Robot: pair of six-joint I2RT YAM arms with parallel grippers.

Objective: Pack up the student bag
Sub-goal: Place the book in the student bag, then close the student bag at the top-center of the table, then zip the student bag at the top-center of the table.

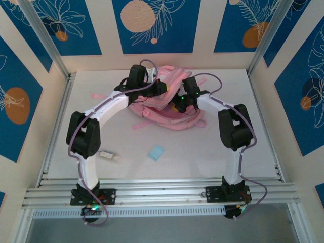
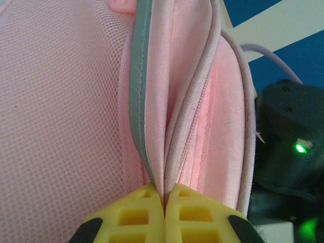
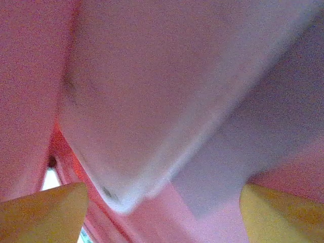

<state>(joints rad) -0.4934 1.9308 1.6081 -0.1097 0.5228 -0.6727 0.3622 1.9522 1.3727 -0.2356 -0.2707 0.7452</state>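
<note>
Overhead: one student bag (image 1: 162, 114); one blue square (image 1: 156, 152) apart from bag
Left gripper (image 2: 164, 200): pinching bag's seam
Right gripper (image 3: 162, 191): wide, against bag fabric

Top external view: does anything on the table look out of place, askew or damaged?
Nothing damaged or spilled. The student bag lies slumped at the far middle, the left gripper pinching its edge. A light blue flat item and a small white item lie loose on the table, unpacked.
</note>
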